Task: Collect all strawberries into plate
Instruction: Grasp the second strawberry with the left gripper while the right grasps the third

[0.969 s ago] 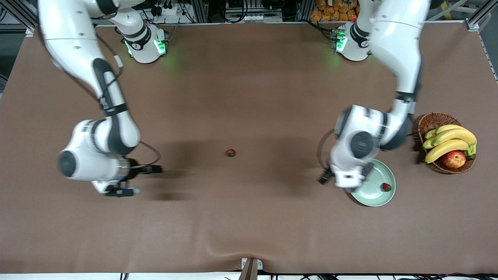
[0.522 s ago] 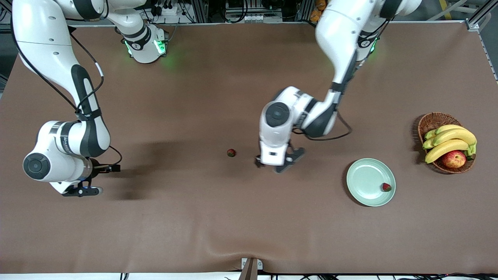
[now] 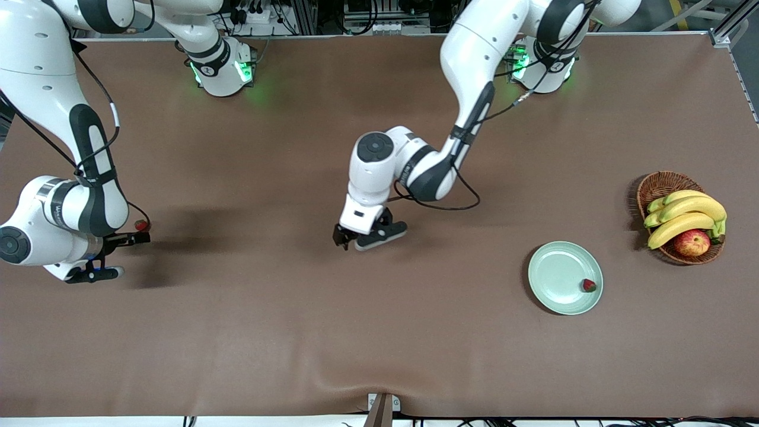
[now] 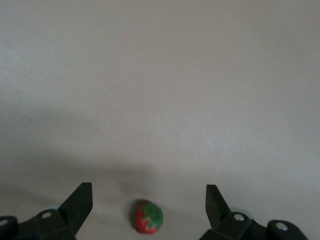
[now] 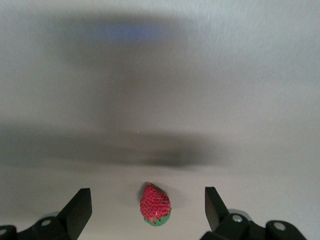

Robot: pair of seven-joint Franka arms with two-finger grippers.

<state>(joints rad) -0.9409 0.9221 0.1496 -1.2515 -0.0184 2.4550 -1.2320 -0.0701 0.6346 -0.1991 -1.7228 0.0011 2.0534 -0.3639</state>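
The left gripper (image 3: 356, 237) has swung away from the plate (image 3: 557, 270) to hang open over the middle strawberry (image 4: 148, 217). The right gripper (image 3: 112, 255) has drifted farther from the plate, open over 1 strawberry (image 3: 140, 225).

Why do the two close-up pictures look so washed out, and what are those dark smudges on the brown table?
Front view: each arm casts a soft shadow on the table, and green base lights tint it. Left wrist view: the cloth looks pale, and the strawberry between the open left gripper is soft. Right wrist view: broad shadow bands; the strawberry below the open right gripper looks sharper.
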